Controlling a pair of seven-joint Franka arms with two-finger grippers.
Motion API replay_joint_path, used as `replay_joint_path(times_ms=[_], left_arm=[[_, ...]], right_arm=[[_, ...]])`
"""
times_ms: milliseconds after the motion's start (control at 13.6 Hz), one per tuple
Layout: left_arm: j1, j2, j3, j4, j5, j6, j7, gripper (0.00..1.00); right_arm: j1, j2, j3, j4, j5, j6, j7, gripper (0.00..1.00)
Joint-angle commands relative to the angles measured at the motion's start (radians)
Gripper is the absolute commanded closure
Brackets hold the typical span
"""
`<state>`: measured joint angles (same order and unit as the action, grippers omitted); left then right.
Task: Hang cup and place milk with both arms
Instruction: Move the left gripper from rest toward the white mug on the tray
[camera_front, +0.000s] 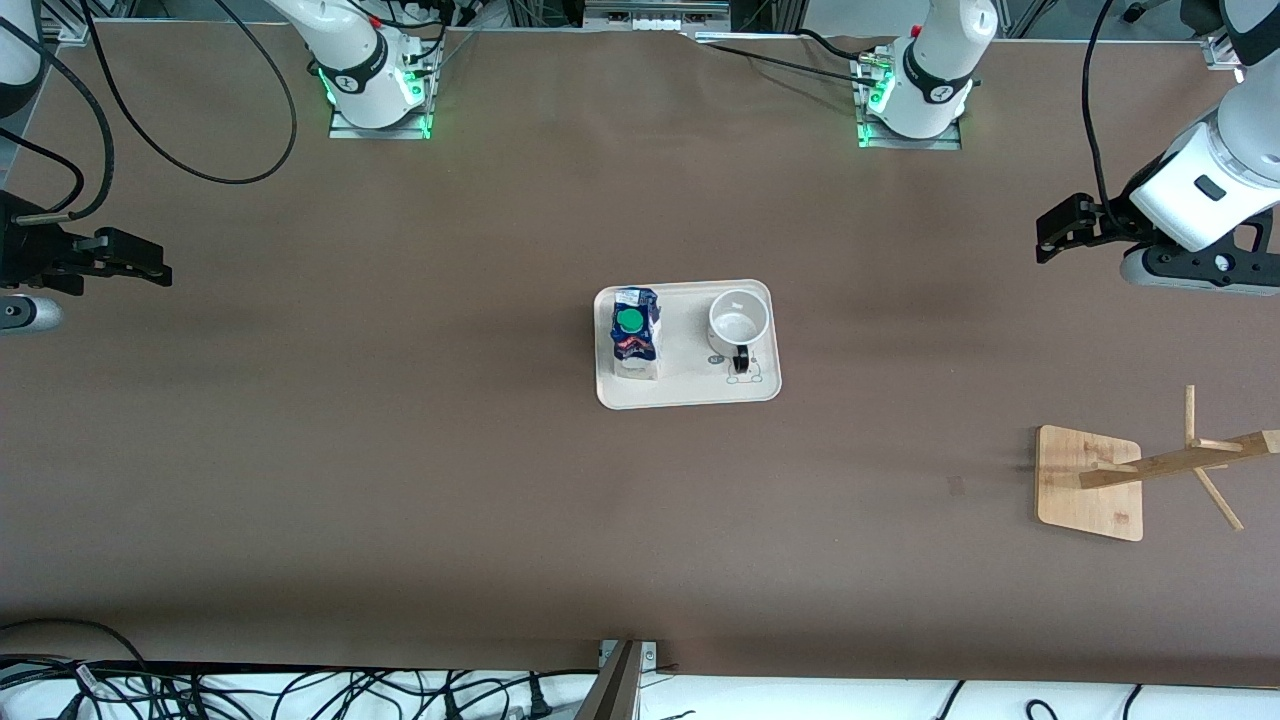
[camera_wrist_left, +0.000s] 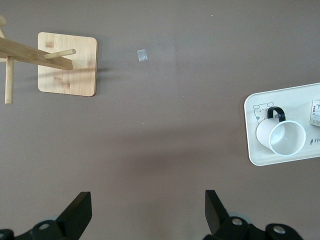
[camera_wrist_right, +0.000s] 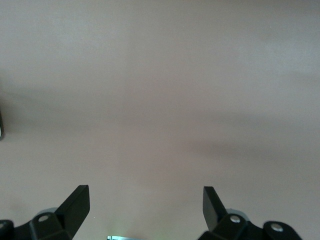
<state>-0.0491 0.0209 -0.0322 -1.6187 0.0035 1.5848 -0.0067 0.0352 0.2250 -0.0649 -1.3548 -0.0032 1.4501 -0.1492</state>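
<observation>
Cup (camera_front: 738, 320) and milk (camera_front: 635, 335) stand side by side on a white tray (camera_front: 690, 392) mid-worktop (camera_front: 400, 480) — cup toward the left arm's end. Both claws hang open and empty: left claw (camera_front: 1048, 235) and right claw (camera_front: 150, 262) over bare worktop at their own ends.

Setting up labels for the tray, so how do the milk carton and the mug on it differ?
The dark blue and white gable-top milk carton is boxy and capped in green; the small white mug with a black handle is round and open-topped. The carton sits toward the right arm's end of the white tray, the mug toward the left arm's. Both stand upright.
</observation>
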Motion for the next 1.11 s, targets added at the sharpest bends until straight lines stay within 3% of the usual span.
replay_joint_path(times_ms=[0,369,737,885,1032], left_arm=[[-0.005,0.013,-0.003,0.029,0.013,-0.025,0.016,0.0],[-0.003,0.017,-0.003,0.031,-0.035,-0.087,0.001,0.0],[0.002,0.113,-0.002,0.059,-0.083,-0.124,0.025,0.0],[-0.014,0.123,-0.008,0.051,-0.085,-0.114,-0.033,0.0],[-0.057,0.178,-0.046,0.046,-0.085,-0.079,-0.23,0.0]], right_arm=[[0.003,-0.009,0.002,-0.006,-0.001,0.006,0.019,0.0],[0.003,-0.007,0.002,-0.006,-0.001,0.006,0.017,0.0],[0.003,-0.007,0.002,-0.006,-0.001,0.007,0.017,0.0],[0.003,-0.007,0.002,-0.006,0.0,0.006,0.019,0.0],[0.005,-0.006,0.004,-0.009,0.002,-0.002,0.017,0.0]])
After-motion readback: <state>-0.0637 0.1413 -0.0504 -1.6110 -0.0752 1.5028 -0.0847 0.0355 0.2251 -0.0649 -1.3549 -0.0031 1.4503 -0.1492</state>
